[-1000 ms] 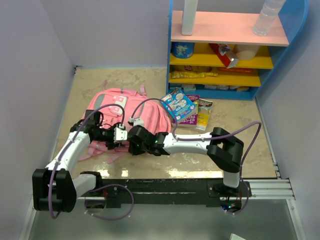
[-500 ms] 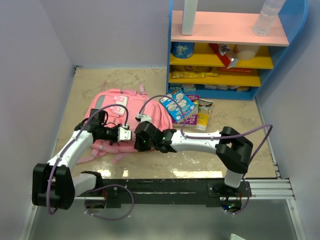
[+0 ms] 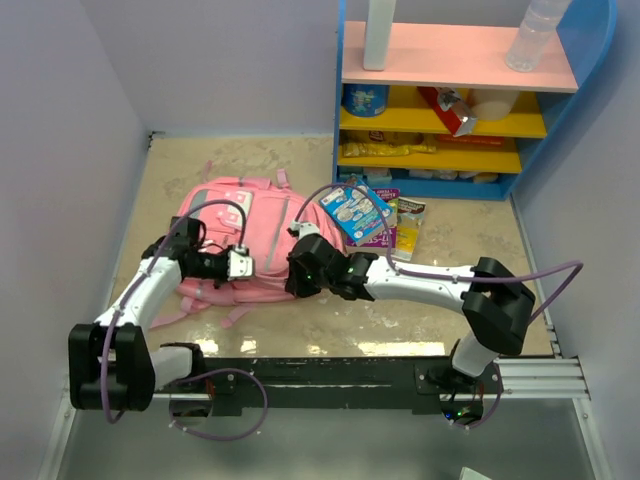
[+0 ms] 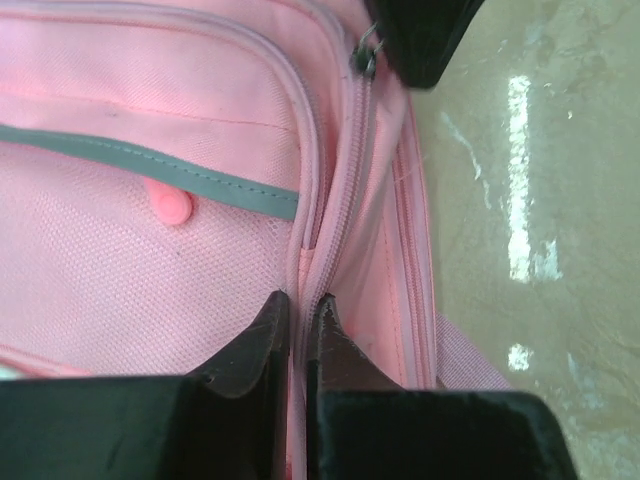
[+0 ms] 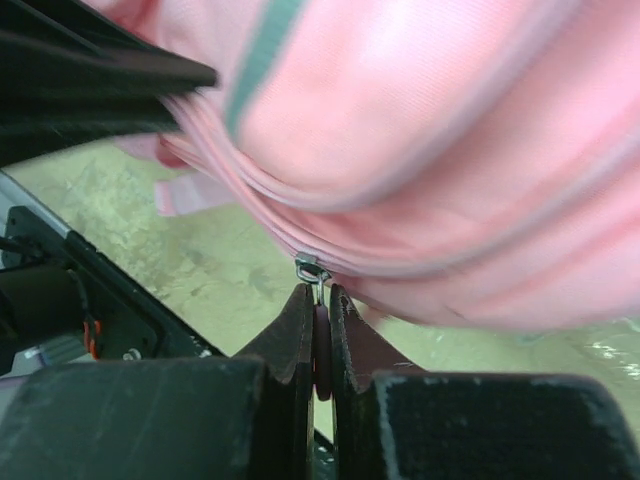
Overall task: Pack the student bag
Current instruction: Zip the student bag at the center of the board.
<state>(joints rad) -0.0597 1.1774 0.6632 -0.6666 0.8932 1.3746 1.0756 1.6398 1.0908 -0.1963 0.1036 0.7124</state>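
The student bag (image 3: 222,215), a large pink backpack, lies flat on the table left of centre. My left gripper (image 3: 250,264) is at its near edge. In the left wrist view the left gripper (image 4: 298,300) is shut on a ridge of the student bag's (image 4: 150,250) fabric beside the zipper track. My right gripper (image 3: 294,272) is at the bag's near right corner. In the right wrist view the right gripper (image 5: 318,296) is shut on the zipper pull (image 5: 320,350), just below the metal slider (image 5: 308,268). That slider (image 4: 363,58) also shows in the left wrist view.
A blue shelf unit (image 3: 470,185) with yellow and pink shelves stands at the back right, with a bottle (image 3: 540,30) on top. A blue picture book (image 3: 355,208) and a snack packet (image 3: 408,225) lie right of the bag. Walls close in on both sides.
My left gripper has closed on the bag's fabric. My right gripper has moved right along the bag's edge with the zipper pull in it.
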